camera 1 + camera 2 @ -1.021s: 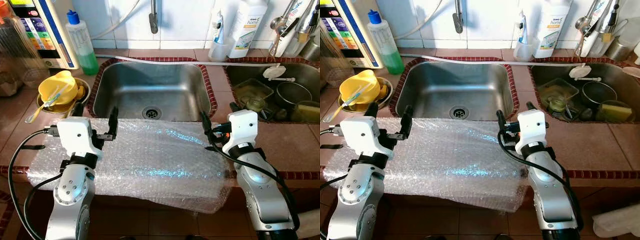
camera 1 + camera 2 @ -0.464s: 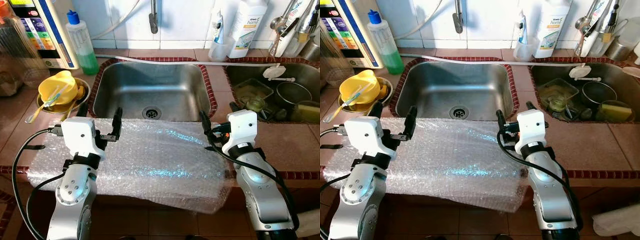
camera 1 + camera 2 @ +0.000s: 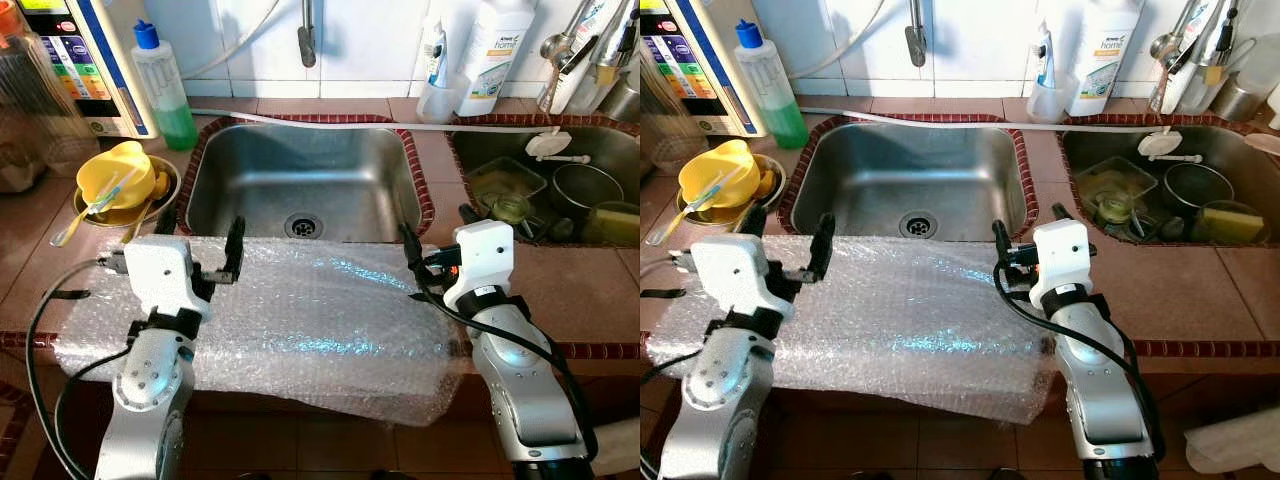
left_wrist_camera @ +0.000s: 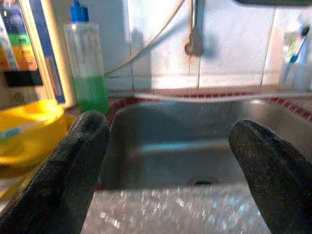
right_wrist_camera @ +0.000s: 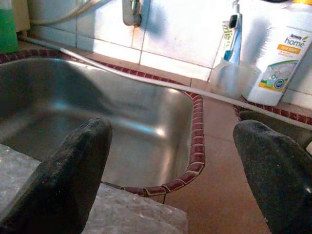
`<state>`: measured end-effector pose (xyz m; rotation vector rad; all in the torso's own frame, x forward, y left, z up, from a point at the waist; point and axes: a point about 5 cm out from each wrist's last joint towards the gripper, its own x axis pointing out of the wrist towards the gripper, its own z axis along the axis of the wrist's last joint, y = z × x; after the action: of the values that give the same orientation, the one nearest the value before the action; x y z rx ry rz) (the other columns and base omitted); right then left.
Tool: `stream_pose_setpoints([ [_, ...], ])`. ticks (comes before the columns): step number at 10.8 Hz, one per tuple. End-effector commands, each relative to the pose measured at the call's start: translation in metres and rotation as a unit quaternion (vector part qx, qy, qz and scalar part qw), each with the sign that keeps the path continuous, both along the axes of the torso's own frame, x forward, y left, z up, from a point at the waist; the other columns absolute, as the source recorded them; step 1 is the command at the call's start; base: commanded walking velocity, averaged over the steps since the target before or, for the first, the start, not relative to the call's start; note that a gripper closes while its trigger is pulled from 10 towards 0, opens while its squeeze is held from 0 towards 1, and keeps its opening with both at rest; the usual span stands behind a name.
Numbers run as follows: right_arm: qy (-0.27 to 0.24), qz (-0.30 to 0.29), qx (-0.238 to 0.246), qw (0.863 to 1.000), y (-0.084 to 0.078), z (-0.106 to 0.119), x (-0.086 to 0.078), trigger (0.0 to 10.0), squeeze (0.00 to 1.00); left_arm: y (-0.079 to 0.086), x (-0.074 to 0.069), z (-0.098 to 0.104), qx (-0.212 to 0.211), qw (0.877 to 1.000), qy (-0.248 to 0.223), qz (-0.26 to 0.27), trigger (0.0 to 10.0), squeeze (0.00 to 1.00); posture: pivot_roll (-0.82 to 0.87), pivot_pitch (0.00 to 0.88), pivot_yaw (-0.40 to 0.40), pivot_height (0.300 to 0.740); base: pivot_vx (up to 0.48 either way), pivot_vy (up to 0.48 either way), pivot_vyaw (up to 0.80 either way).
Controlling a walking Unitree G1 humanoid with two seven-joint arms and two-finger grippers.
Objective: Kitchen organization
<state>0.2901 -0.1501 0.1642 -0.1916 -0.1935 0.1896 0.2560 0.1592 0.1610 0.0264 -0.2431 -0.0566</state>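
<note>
- On the counter at 6 o'clock of the sink [image 3: 300,175], the bubble wrap [image 3: 300,320] lies spread, ungrasped.
- Left gripper [image 3: 200,245] and right gripper [image 3: 432,238] hover over its far corners, fingers apart; folding remains, I judge.

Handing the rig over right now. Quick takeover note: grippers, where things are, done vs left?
Left gripper: open, nothing held, over the far-left part of the bubble wrap sheet.
Right gripper: open, nothing held, at the sheet's far-right corner.
The sheet lies flat on the counter in front of the empty left sink, near edge hanging over the counter front.
The yellow bowl with spoon sits left of that sink; the green soap bottle stands behind it. Dirty dishes sit in the right sink.
Done: nothing visibly gripped or folded.
Left: probably grasp the sheet and fold or put it away.
</note>
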Motion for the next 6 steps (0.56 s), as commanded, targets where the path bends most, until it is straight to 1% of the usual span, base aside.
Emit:
stream_pose_setpoints([
  [1, -0.004, 0.003, 0.000, 1.000, 0.001, 0.001, 0.000, 10.0, 0.00, 0.009, -0.001, -0.008, 0.010, 1.000, 0.012, 0.021, 10.0, 0.00, -0.10, 0.135, 0.035, 0.740, 0.000, 0.000, 0.00],
  [2, -0.003, 0.000, 0.002, 1.000, 0.000, 0.000, 0.000, 10.0, 0.00, 0.015, -0.002, -0.013, 0.016, 0.999, 0.020, 0.034, 10.0, 0.00, -0.10, 0.135, 0.035, 0.740, 0.000, 0.000, 0.00],
  [3, -0.002, 0.000, 0.003, 1.000, 0.001, 0.000, 0.000, 10.0, 0.00, 0.019, -0.001, -0.012, 0.017, 0.999, 0.020, 0.036, 10.0, 0.00, -0.10, 0.136, 0.037, 0.740, 0.000, 0.000, 0.00],
  [6, -0.003, 0.002, 0.005, 1.000, 0.003, 0.000, 0.001, 10.0, 0.00, 0.021, 0.002, -0.006, 0.018, 0.999, 0.003, 0.028, 10.0, 0.00, -0.10, 0.139, 0.040, 0.740, 0.000, 0.000, 0.00],
])
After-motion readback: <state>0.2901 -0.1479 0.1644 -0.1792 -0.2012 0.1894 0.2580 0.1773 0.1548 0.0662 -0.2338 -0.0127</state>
